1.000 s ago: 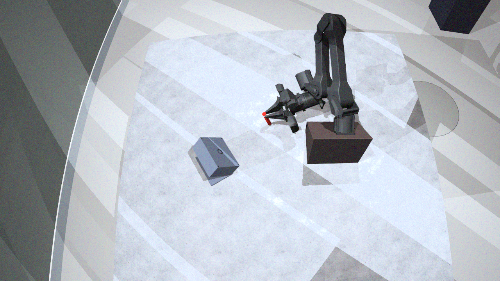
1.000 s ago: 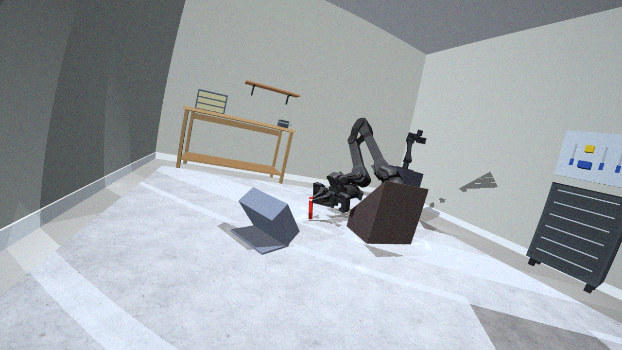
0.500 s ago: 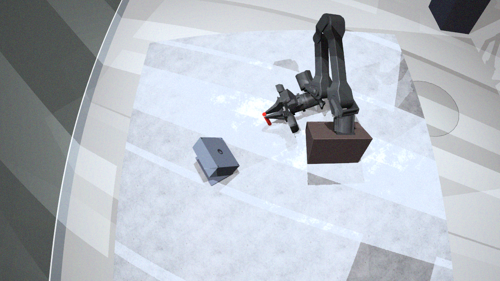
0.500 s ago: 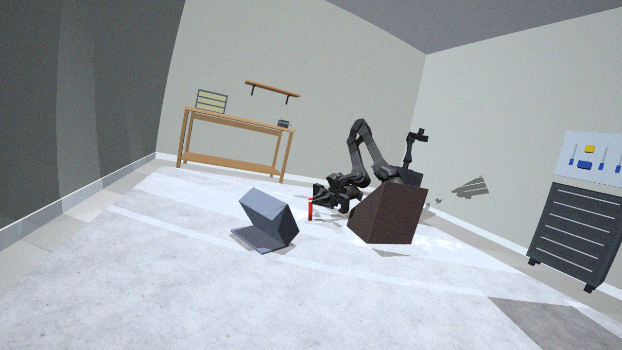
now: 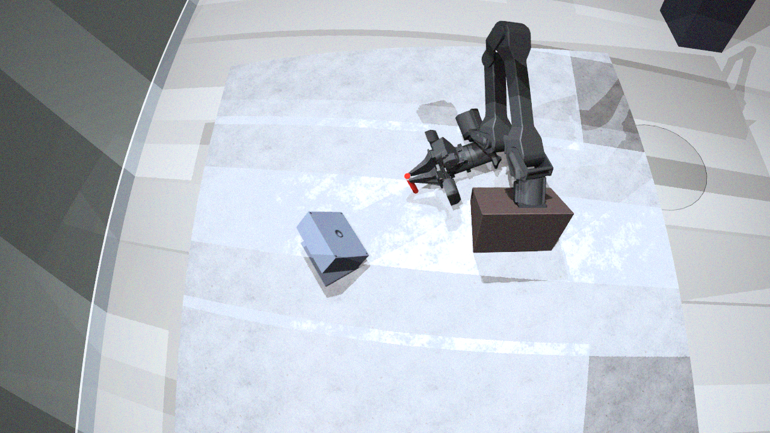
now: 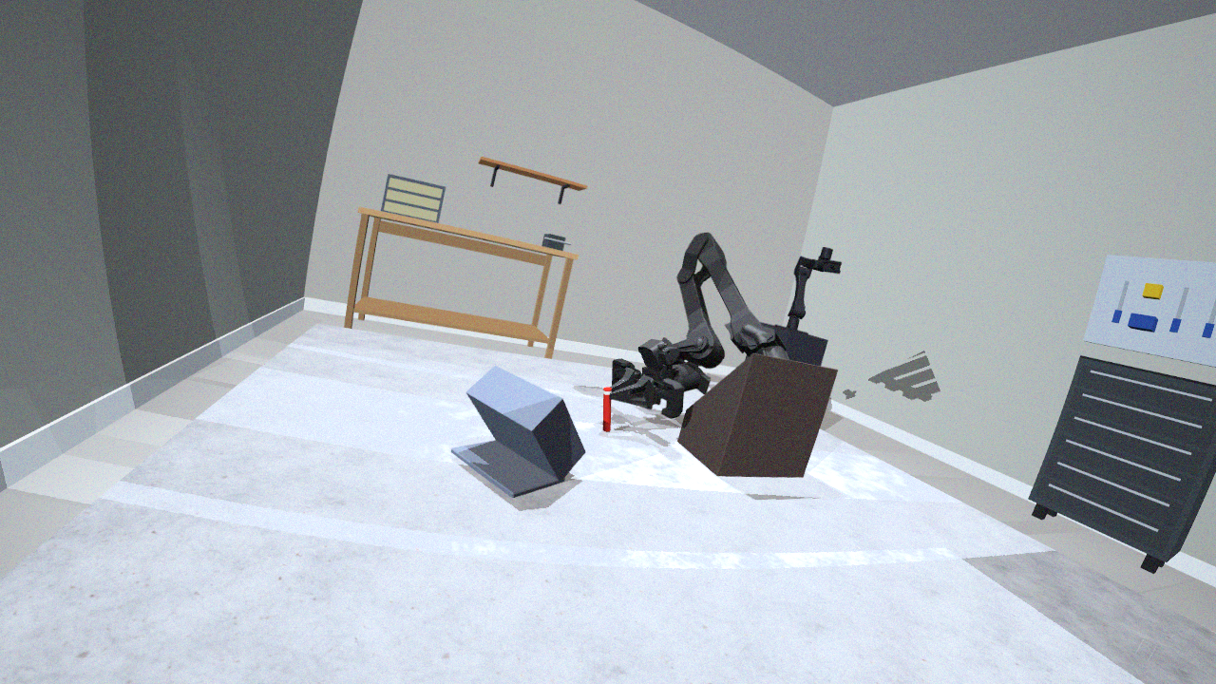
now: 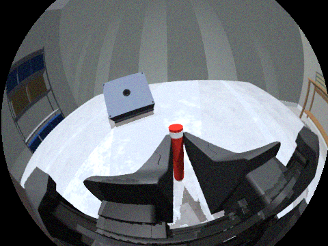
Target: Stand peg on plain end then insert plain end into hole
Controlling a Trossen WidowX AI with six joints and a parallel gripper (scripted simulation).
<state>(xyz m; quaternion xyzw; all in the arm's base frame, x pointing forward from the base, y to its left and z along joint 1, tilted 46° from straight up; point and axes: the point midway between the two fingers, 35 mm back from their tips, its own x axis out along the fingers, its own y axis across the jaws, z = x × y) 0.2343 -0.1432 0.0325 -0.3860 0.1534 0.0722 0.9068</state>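
Observation:
The red peg (image 5: 412,185) (image 6: 607,412) (image 7: 178,157) is upright, its white band near the top and its plain end down. My gripper (image 5: 410,178) (image 6: 610,391) (image 7: 176,137) is shut on the peg near the banded end. The peg's lower end is at or just above the table; I cannot tell if it touches. The blue-grey sloped panel (image 5: 326,232) (image 6: 517,398) (image 7: 137,102) stands apart from the peg. Its one round hole (image 5: 338,233) (image 7: 126,92) shows in the face; the hole is hidden in the exterior view.
The arm's brown base block (image 5: 517,231) (image 6: 756,425) stands to the right of the peg and panel in the top and exterior views. The panel's flat foot plate (image 6: 502,467) lies on the table (image 5: 376,387) under the tilted block.

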